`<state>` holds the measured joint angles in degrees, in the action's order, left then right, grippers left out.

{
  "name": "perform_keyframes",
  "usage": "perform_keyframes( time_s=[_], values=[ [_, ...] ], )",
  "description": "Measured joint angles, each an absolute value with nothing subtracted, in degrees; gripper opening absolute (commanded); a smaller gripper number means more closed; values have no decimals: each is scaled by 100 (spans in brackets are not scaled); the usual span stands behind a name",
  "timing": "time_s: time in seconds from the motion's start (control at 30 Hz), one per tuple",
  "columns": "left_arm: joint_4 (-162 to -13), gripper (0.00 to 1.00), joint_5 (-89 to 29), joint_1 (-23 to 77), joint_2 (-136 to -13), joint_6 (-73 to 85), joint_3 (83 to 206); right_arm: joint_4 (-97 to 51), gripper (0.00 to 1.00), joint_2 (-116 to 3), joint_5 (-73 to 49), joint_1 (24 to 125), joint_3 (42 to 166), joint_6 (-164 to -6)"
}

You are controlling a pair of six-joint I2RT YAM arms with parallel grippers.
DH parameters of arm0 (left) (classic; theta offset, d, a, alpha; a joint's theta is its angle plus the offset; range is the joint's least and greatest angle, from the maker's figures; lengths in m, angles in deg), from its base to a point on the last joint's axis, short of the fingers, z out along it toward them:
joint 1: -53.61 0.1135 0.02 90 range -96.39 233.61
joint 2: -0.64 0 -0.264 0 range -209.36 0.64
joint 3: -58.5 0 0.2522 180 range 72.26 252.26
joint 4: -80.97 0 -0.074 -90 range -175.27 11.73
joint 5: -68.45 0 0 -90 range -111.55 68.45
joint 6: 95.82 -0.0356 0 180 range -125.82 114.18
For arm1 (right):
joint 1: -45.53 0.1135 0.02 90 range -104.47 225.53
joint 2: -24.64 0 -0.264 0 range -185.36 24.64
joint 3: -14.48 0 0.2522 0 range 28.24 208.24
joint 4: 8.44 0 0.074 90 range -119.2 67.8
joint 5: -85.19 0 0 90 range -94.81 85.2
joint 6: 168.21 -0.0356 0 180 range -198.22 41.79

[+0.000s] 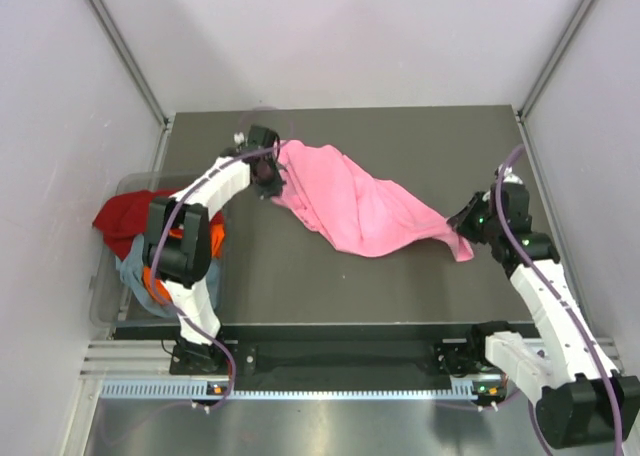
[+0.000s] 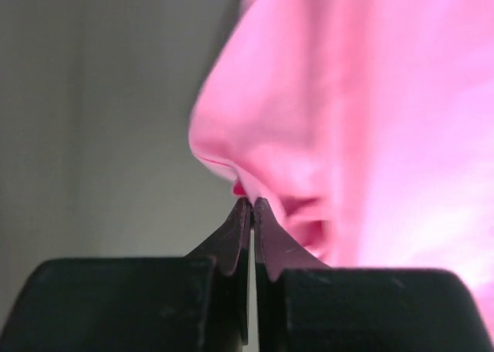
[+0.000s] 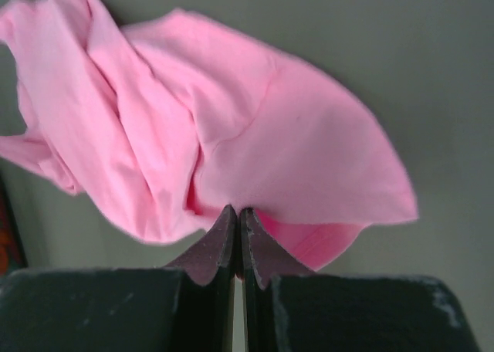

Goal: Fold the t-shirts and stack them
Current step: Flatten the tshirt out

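Stretching diagonally from the upper left to the right middle of the top view, a bright pink soft cloth t-shirt (image 1: 350, 201) was spread, loosely bunched, over the dark grey table (image 1: 330, 286). Its upper-left end was met by the left gripper (image 1: 270, 176), and its lower-right corner by the right gripper (image 1: 465, 226).

In the left wrist view, the left gripper (image 2: 252, 201) was seen with its jaws pressed together, no gap left between the tips. A small fold of the pink cloth was pinched right at the tips, and the rest of the shirt (image 2: 370, 120) filled the right half of that frame.

In the right wrist view, the right gripper (image 3: 236, 211) was likewise seen fully closed, with the lower edge of the pink shirt (image 3: 231, 120) caught between the tips. The cloth fanned out above them across the upper part of the frame.

At the left edge of the top view, a clear plastic bin (image 1: 105, 306) was seen beside the table. A crumpled dark red t-shirt (image 1: 125, 214), an orange t-shirt (image 1: 215, 238) and a grey-blue t-shirt (image 1: 135, 271) were heaped in it, partly hidden by the left arm.
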<state>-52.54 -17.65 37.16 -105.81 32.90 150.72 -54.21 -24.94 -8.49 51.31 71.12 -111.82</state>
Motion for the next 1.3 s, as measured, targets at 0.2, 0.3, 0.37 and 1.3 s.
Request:
perform_keyframes(
  time_s=[0.2,0.3,0.37,1.3],
  values=[
    [-4325,0,-1481,3701,-10527,3106,18588,-5721,0,-3541,-628,4318,9789,-10968],
    [-3973,0,-1207,3701,-10326,2997,20138,-5723,0,-3797,-534,3877,11116,-10909],
    [-3859,0,-1103,3703,-10015,2960,20612,-5732,0,-3784,-499,3728,11627,-10880],
    [-3910,0,-1876,3701,-8551,2785,17705,-6326,0,-3303,-820,3568,10318,-11086]
  ],
)
